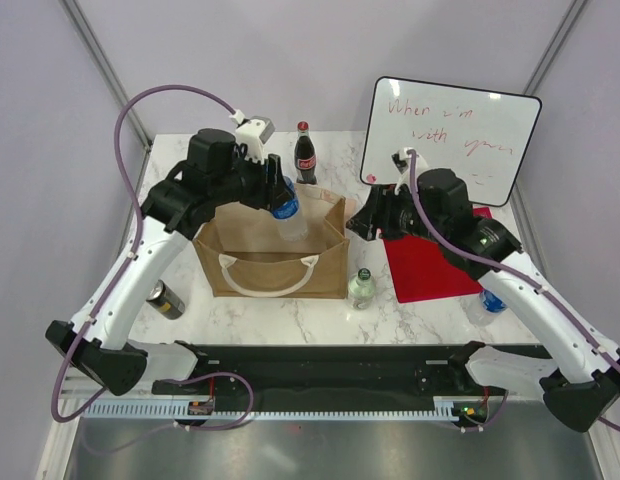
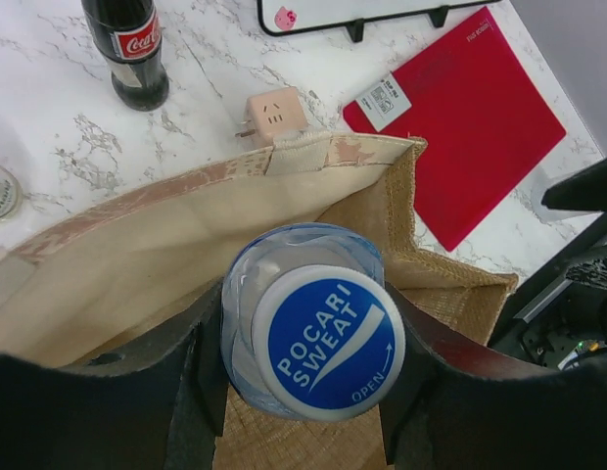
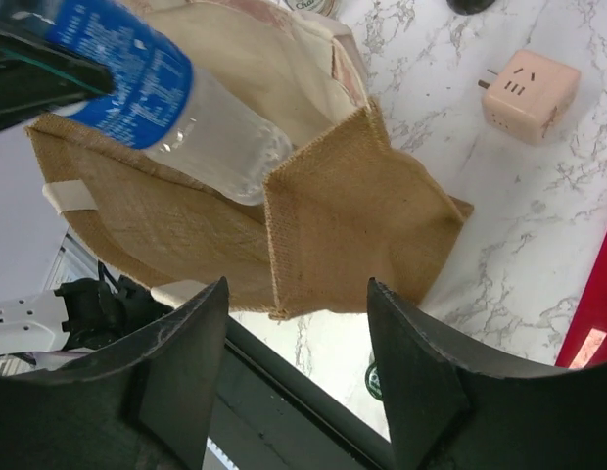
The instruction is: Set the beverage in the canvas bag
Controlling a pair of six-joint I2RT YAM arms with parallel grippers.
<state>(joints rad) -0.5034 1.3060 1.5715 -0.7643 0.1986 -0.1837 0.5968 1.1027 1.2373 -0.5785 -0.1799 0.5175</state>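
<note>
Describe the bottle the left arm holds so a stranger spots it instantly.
Find the tan canvas bag mid-table; the left pincer holds a clear bottle at its open mouth. Unlike the dark cola bottle behind and the green-capped bottle in front, it has a blue label and Pocari Sweat cap.

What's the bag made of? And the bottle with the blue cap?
The bag looks like coarse woven burlap outside, with a smoother pale lining. The bottle seems clear glossy plastic, since you see through it; its cap looks like smooth printed plastic.
</note>
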